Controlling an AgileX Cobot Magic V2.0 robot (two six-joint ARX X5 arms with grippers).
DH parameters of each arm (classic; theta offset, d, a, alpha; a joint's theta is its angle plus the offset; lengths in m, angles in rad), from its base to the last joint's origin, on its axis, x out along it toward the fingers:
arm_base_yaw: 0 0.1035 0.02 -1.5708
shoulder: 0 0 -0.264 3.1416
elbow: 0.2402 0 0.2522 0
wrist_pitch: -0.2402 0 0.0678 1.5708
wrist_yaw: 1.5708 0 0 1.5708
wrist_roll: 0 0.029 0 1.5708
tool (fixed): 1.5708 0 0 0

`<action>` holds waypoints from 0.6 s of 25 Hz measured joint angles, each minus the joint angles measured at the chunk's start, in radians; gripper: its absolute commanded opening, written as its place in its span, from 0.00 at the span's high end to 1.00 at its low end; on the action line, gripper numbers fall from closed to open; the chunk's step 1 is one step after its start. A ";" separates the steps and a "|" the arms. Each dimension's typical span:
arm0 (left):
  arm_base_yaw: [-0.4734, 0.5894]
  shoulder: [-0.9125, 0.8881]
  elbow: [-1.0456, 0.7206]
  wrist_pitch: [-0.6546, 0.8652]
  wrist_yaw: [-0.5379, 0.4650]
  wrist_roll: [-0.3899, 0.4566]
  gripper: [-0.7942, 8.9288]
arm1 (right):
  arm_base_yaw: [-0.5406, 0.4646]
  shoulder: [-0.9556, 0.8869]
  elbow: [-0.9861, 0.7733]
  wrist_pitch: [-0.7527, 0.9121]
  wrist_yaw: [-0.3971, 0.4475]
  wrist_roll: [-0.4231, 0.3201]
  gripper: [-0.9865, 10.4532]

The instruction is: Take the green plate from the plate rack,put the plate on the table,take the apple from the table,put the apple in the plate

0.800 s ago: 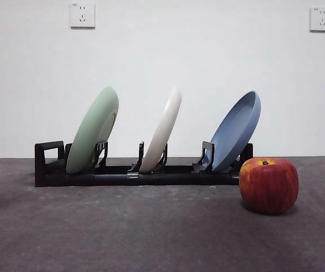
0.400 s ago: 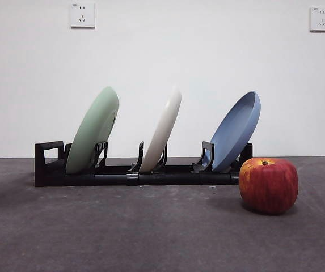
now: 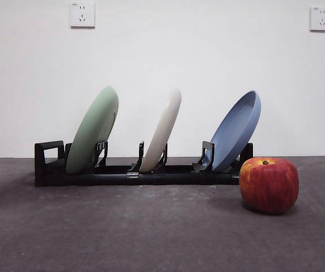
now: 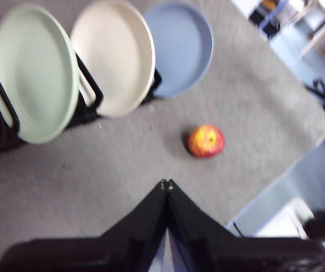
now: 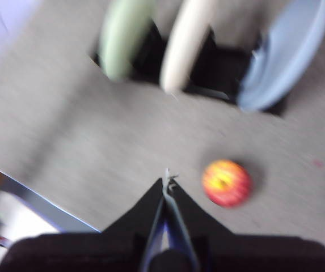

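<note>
The green plate (image 3: pixel 94 131) stands tilted in the left slot of the black plate rack (image 3: pixel 134 175), by its loop handle. It also shows in the left wrist view (image 4: pixel 33 73) and, blurred, in the right wrist view (image 5: pixel 122 34). The red apple (image 3: pixel 268 185) sits on the grey table (image 3: pixel 151 232) in front of the rack's right end; it shows too in the left wrist view (image 4: pixel 206 141) and the right wrist view (image 5: pixel 226 182). My left gripper (image 4: pixel 166 185) is shut and empty, high above the table. My right gripper (image 5: pixel 167 179) is shut and empty, high above the table near the apple.
A cream-white plate (image 3: pixel 163 131) stands in the rack's middle slot and a blue plate (image 3: pixel 236 131) in its right slot. The table's edge (image 4: pixel 287 170) lies beyond the apple in the left wrist view. Two wall sockets hang on the white wall behind.
</note>
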 measured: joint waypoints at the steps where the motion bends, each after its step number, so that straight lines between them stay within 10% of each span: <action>1: -0.011 0.026 0.016 -0.020 -0.002 0.011 0.92 | 0.024 0.025 0.020 -0.016 0.049 -0.006 0.85; 3: -0.024 0.050 0.021 -0.026 -0.004 0.023 0.88 | 0.054 0.055 0.051 -0.036 0.087 -0.011 0.67; 6: -0.041 0.060 0.022 -0.025 -0.007 0.026 0.54 | 0.058 0.060 0.075 -0.025 0.092 -0.006 0.40; 15: -0.080 0.086 0.023 0.141 -0.007 -0.011 0.49 | 0.058 0.060 0.090 -0.029 0.095 0.023 0.39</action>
